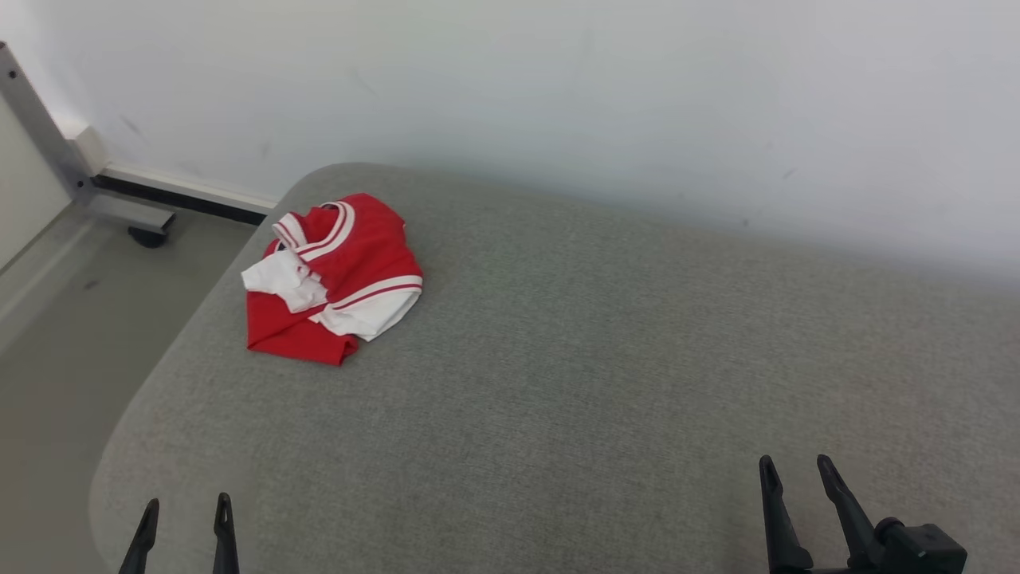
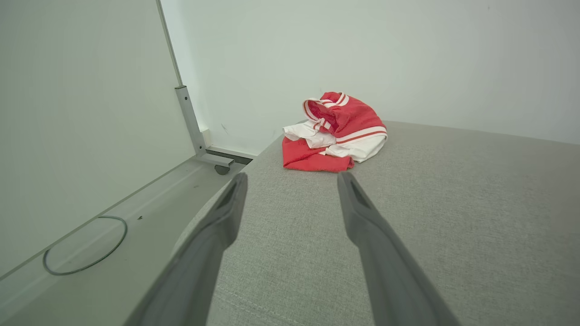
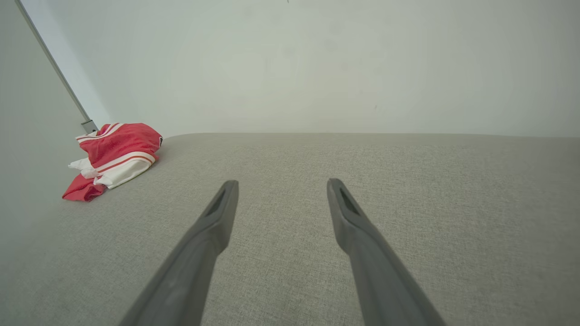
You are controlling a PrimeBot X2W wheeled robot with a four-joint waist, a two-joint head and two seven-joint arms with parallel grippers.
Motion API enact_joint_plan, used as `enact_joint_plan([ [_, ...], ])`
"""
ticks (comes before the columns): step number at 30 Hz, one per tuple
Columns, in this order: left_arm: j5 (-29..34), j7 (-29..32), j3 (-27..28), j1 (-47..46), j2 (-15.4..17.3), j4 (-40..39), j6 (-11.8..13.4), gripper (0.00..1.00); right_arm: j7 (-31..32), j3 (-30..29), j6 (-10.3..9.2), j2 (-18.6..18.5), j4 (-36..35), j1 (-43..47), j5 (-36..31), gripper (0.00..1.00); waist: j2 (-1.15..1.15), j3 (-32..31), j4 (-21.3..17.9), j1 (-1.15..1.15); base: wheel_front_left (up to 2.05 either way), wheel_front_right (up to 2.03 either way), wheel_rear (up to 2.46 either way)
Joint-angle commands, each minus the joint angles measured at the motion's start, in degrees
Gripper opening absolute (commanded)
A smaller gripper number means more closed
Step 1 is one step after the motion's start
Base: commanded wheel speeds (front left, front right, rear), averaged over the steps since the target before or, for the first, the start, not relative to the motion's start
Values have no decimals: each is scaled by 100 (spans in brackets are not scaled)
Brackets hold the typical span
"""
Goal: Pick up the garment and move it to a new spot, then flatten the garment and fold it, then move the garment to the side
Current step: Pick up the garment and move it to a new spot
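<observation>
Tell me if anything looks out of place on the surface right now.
The garment sits crumpled in a heap near the far left corner of the grey surface, close to its edge. A thin dark loop lies on the floor to the left. Nothing looks spilled or damaged.

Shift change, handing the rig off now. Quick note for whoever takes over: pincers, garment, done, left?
Left pincer: open, empty, near the front-left edge of the grey cushion.
Right pincer: open, empty, front right.
Garment: red and white, bunched in a heap at the cushion's far left corner, clear of both pincers.
Done: nothing evident; it is neither flat nor folded.
Left: pick up, relocate, flatten, fold, move aside.
</observation>
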Motion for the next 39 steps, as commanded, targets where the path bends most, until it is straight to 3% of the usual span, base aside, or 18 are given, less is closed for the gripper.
enact_joint_plan([
  [1,-9,-21,12,4,6,0,37,100,0,16,-12,8,1,28,-6,100,0,67,407,-1,0,0,0],
  [11,-82,-34,54,67,58,14,96,100,32,61,-12,17,-11,22,-9,100,0,4,891,-1,0,0,0],
  [22,-169,-40,124,106,125,-11,183,100,14,139,-12,4,17,-40,9,100,0,60,963,-1,0,0,0],
  [32,-365,-9,200,-414,156,61,182,100,116,35,-12,-135,-120,-198,-46,100,0,356,711,-1,0,0,0],
  [39,-586,103,289,-1495,438,177,18,100,247,-10,-12,-262,-327,-520,-115,100,0,872,186,-1,0,0,0],
])
